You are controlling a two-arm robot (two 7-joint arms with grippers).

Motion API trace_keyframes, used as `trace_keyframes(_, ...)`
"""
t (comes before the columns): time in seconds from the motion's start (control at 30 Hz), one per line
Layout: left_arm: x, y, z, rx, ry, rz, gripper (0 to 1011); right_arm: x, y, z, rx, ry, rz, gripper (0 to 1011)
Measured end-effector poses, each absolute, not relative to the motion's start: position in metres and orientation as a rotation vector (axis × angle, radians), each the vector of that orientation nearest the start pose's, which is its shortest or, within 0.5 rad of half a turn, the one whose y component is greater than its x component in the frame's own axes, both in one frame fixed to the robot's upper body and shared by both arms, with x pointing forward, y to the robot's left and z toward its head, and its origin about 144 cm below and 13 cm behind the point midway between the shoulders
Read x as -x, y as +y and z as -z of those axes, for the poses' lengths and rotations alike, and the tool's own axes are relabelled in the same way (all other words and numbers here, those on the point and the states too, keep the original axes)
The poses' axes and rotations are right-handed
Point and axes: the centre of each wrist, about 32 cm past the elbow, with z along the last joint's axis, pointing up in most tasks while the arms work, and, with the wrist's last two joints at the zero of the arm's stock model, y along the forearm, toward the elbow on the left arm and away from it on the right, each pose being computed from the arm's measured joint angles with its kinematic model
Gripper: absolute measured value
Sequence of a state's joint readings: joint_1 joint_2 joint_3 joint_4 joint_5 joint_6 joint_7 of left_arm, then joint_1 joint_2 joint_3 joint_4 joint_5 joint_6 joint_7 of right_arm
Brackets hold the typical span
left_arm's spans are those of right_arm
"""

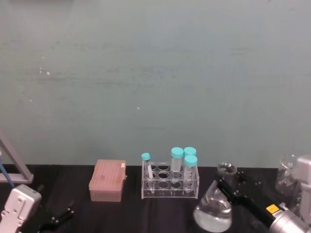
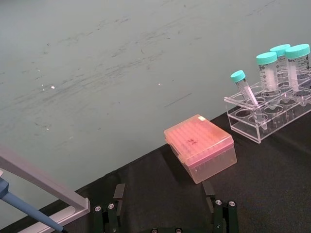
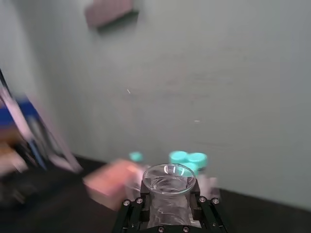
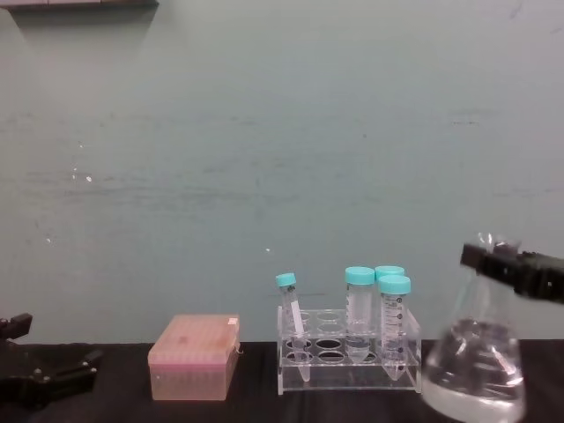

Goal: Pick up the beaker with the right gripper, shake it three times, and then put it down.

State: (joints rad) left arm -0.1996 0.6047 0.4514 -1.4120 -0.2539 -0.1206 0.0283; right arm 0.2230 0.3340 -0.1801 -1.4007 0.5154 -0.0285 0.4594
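Note:
The beaker [image 1: 212,211] is a clear conical flask with some clear liquid in its wide base. It leans, with its neck toward the right and its base toward the tube rack. My right gripper [image 1: 228,180] comes in from the lower right and is shut on the neck just under the rim. In the chest view the beaker [image 4: 476,361] stands at the right, with the right gripper [image 4: 495,258] clamped around its top. The right wrist view looks down on the beaker's open mouth [image 3: 168,180] between the black fingers [image 3: 130,209]. My left gripper [image 1: 59,216] rests open at the lower left, with nothing in it.
A clear rack [image 1: 170,183] holding several teal-capped tubes stands just left of the beaker. Further left is a pink tip box [image 1: 108,180]. Another glass vessel [image 1: 287,174] stands at the far right. A pipette stand [image 1: 13,164] is at the far left. A green wall closes off the back.

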Motion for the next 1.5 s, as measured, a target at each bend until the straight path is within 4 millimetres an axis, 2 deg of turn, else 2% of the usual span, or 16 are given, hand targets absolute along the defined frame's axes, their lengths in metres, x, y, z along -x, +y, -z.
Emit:
trace_keyframes(0.27,-0.489,0.310,-1.140,-0.304,-0.285,-1.248,1000,-0.511,-0.283,-1.169,-0.556,0.572,0.932,461)
trace_keyframes(0.53,-0.489,0.310,-1.140,-0.304,-0.285,-1.248,1000,-0.510,-0.283,-1.168,-0.664,0.742,0.944,461)
trace_keyframes(0.67,-0.489,0.310,-1.140,-0.304,-0.285,-1.248,1000,-0.510,-0.283,-1.168,-0.654,0.748,0.961,461)
trace_keyframes(0.8,-0.489,0.310,-1.140,-0.304,-0.285,-1.248,1000,-0.513,-0.286,-1.170,-0.516,0.600,0.998,461)
trace_keyframes(0.9,-0.489,0.310,-1.140,-0.304,-0.285,-1.248,1000,-0.516,-0.290,-1.172,-0.370,0.381,1.026,461)
trace_keyframes(1.13,-0.489,0.310,-1.140,-0.304,-0.285,-1.248,1000,-0.528,-0.310,-1.177,-0.044,-0.197,1.034,461)
trace_keyframes(1.17,-0.489,0.310,-1.140,-0.304,-0.285,-1.248,1000,-0.532,-0.316,-1.180,0.034,-0.342,1.025,461)
trace_keyframes(1.33,-0.489,0.310,-1.140,-0.304,-0.285,-1.248,1000,-0.541,-0.336,-1.185,0.262,-0.731,0.965,461)
trace_keyframes(1.5,-0.489,0.310,-1.140,-0.304,-0.285,-1.248,1000,-0.544,-0.346,-1.187,0.387,-0.936,0.903,461)
